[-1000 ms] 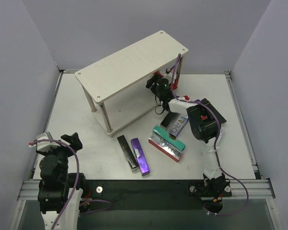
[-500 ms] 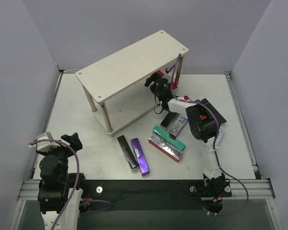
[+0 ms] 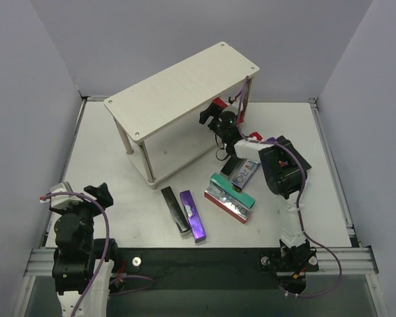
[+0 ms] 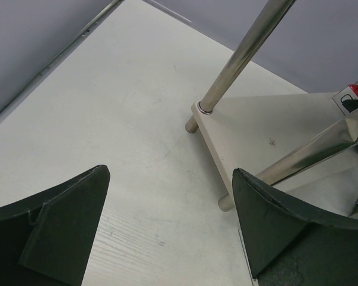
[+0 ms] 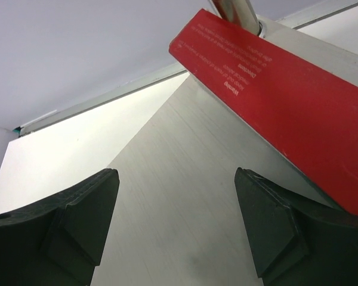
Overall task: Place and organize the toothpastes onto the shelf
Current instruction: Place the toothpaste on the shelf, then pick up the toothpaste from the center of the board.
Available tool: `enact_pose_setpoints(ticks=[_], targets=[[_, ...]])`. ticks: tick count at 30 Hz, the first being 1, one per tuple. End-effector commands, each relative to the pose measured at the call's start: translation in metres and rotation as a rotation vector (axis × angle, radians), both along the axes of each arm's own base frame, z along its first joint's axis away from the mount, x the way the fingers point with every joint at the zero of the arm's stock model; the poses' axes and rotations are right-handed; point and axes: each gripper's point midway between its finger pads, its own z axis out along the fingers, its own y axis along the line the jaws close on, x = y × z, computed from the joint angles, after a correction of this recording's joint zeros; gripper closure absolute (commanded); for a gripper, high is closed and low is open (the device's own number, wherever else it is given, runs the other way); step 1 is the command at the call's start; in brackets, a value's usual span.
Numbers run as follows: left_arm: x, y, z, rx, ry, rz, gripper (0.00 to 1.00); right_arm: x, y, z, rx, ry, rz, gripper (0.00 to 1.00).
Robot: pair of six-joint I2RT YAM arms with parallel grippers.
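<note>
One red toothpaste carton (image 5: 286, 107) lies on the shelf's lower board (image 5: 185, 196), close to a metal leg (image 5: 238, 9). My right gripper (image 5: 176, 220) hovers just beside it, open, with only bare board between the fingers. From above, the right gripper (image 3: 211, 119) sits under the right end of the shelf (image 3: 181, 89), beside the red carton (image 3: 218, 102). Loose toothpastes lie on the table: black (image 3: 174, 210), purple (image 3: 193, 215), teal (image 3: 232, 189), red (image 3: 228, 206), and a white-and-blue one (image 3: 244, 173). My left gripper (image 3: 96, 193) rests open at the near left, holding nothing.
The left wrist view shows the white table (image 4: 107, 119), the corner of the shelf's lower board (image 4: 268, 131) and a slanting metal leg (image 4: 244, 53). Grey walls enclose the table on three sides. A black carton (image 3: 232, 164) lies partly under my right arm.
The right gripper's jaws have widened, leaving the red carton on the lower board, and the right arm has shifted slightly to the right. The left arm has not moved.
</note>
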Motion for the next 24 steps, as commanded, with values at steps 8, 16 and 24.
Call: enact_pose_setpoints(ticks=[8,16,24], targets=[[-0.014,0.000,0.030,0.013,-0.170,0.001,0.05,-0.054,-0.002,0.041,0.015,-0.011,0.134,0.15],[-0.016,0.000,0.032,0.007,-0.176,-0.002,0.03,-0.128,-0.036,0.056,-0.055,0.128,0.186,0.13],[-0.015,-0.013,0.034,0.000,-0.182,-0.079,0.03,-0.195,-0.146,0.062,-0.144,0.309,0.034,0.10]])
